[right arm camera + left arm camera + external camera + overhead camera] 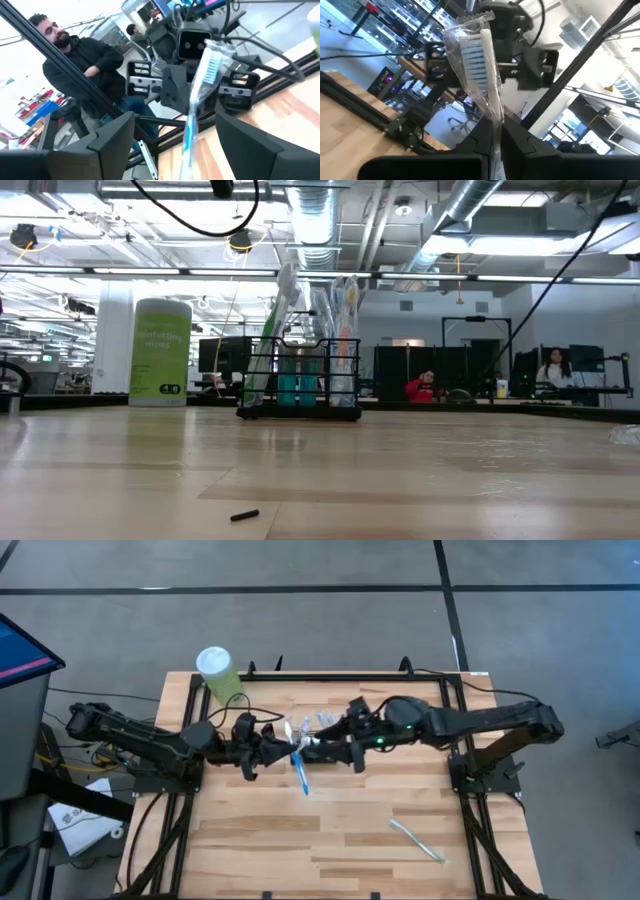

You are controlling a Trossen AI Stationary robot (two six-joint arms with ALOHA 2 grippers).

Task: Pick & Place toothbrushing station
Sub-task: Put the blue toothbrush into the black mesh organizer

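Toothbrushing station (300,375), a small black wire-mesh caddy with toothbrushes standing in it, sat near the back of the light wooden table (330,830), beside a green canister with a white lid (216,673). The left gripper (283,753) was clamped on a plastic-wrapped blue toothbrush (300,768) (its bristles showed up close). The right gripper (322,752) faced it, fingers wide apart just short of the same brush. Another wrapped toothbrush (417,841) lay well apart.

Wire caddy (300,380) holds toothbrushes (280,320) — green canister (161,352) beside.
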